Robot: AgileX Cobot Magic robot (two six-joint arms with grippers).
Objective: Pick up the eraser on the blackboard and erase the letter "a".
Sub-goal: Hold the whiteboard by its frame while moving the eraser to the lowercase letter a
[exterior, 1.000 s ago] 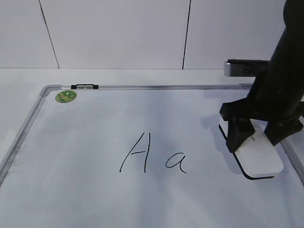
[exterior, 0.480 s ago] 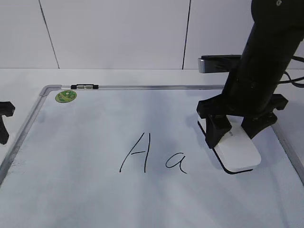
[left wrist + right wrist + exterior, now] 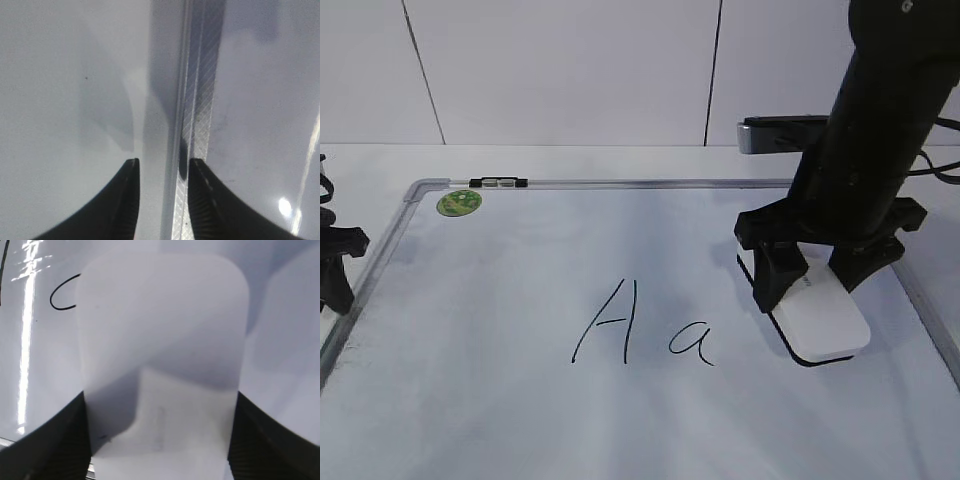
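Observation:
The white eraser (image 3: 825, 320) with a black felt underside rests on the blackboard (image 3: 520, 400), to the right of the small letter "a" (image 3: 691, 343). My right gripper (image 3: 818, 280) is shut on the eraser's far end. In the right wrist view the eraser (image 3: 160, 350) fills the frame between the jaws, with part of the "a" (image 3: 62, 297) at upper left. My left gripper (image 3: 332, 270) is at the board's left edge; in the left wrist view its jaws (image 3: 161, 170) are open over the grey frame (image 3: 197, 120), holding nothing.
A capital "A" (image 3: 608, 322) is drawn left of the "a". A round green sticker (image 3: 459, 203) and a small marker pen (image 3: 498, 182) sit at the board's far left corner. A white tiled wall stands behind the table.
One second ago the right gripper and eraser were farther right; they moved left toward the "a" and have since held still. The left gripper came into view at the left edge.

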